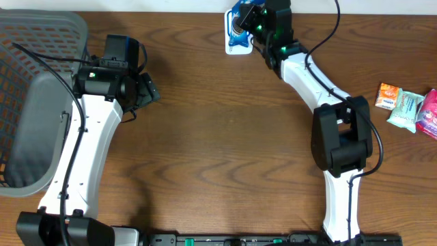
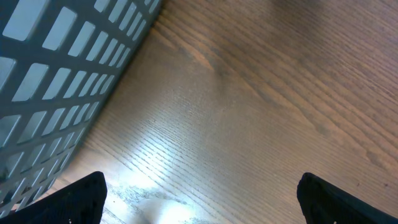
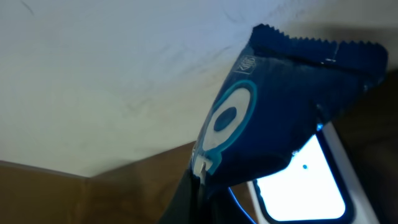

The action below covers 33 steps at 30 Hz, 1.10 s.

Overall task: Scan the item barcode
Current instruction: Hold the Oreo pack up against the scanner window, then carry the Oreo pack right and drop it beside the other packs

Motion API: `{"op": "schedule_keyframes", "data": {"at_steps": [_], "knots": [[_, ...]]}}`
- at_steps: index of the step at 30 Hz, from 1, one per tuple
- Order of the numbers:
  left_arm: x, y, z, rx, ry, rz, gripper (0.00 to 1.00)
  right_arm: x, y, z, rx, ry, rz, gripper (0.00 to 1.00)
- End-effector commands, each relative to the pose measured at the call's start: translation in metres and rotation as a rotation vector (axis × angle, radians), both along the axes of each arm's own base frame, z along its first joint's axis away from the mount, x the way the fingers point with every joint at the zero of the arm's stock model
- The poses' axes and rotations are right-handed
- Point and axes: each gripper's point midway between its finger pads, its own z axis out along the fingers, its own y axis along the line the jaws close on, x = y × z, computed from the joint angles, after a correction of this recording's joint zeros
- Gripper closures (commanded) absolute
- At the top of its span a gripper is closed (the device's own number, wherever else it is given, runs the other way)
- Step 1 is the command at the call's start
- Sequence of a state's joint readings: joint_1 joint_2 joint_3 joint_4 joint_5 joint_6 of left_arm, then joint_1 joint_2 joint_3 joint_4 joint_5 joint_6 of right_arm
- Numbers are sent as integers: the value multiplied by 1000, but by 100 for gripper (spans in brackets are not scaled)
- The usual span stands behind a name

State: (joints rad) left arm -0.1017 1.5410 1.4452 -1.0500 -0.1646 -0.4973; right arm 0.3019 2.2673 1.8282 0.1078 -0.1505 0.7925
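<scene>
1. Brown wood-grain bench [image 1: 218, 150] fills the overhead view. Its middle is bare, and a grey basket [image 1: 41, 102] sits at 9 o'clock.
2. Just right of the basket, the left fingers [image 1: 147, 91] hang spread wide above the wood with nothing between them.
3. At 3 o'clock, close beside the right arm's elbow, a few snacks [image 1: 406, 108] lie in a small cluster.
4. At the far edge, near 12 o'clock, the right fingers [image 1: 251, 29] are clenched on a blue pouch [image 3: 280, 106], holding it up by its lower edge. The sawtooth seal stands free at the top against the pale wall [image 3: 93, 74].
5. Just beyond and below the pouch is a lit white window, which I take to be the scanner [image 3: 298, 186]. The pouch hangs over it, though I cannot tell whether they touch.
6. The pouch looks light, thin and glossy. It is likely to crinkle and flop, and could slip from a shallow pinch.
7. A flat sealed edge or corner is the best place to hold it. The film is stiffest there, and the printed face stays uncovered.
8. No barcode shows in any view, so I cannot tell which face carries it. A sagging or creased panel could spoil the read.
</scene>
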Motion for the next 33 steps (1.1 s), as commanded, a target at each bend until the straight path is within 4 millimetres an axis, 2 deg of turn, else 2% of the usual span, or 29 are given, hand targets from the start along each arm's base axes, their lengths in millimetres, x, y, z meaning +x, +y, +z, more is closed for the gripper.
{"op": "schedule_keyframes", "data": {"at_steps": [1, 6, 8, 10, 11, 14, 18, 21, 25, 27, 28, 30, 31, 33], "knots": [[-2, 4, 1, 17, -1, 12, 2, 7, -37, 59, -68, -100, -23, 99], [-2, 4, 1, 17, -1, 12, 2, -3, -109, 94, -184, -85, -92, 99], [-2, 4, 1, 17, -1, 12, 2, -13, -148, 102, -235, -49, -143, 99], [-2, 4, 1, 17, -1, 12, 2, -26, -193, 98, -296, 29, -224, 99], [-2, 4, 1, 17, -1, 12, 2, -37, -226, 88, -339, 103, -288, 99], [-2, 4, 1, 17, -1, 12, 2, -63, -284, 59, -424, 271, -404, 99], [-2, 4, 1, 17, -1, 12, 2, -115, -370, 18, -562, 538, -615, 99], [-2, 4, 1, 17, -1, 12, 2, -142, -420, 3, -667, 652, -701, 99], [-2, 4, 1, 17, -1, 12, 2, -168, -462, -19, -680, 766, -753, 99], [-2, 4, 1, 17, -1, 12, 2, -177, -475, -29, -664, 804, -762, 85], [-2, 4, 1, 17, -1, 12, 2, -184, -484, -35, -658, 832, -773, 57], [-2, 4, 1, 17, -1, 12, 2, -189, -491, -40, -647, 852, -781, 18], [-2, 4, 1, 17, -1, 12, 2, -192, -494, -41, -638, 859, -782, 7], [-2, 4, 1, 17, -1, 12, 2, -193, -492, -42, -613, 861, -763, 1]]}}
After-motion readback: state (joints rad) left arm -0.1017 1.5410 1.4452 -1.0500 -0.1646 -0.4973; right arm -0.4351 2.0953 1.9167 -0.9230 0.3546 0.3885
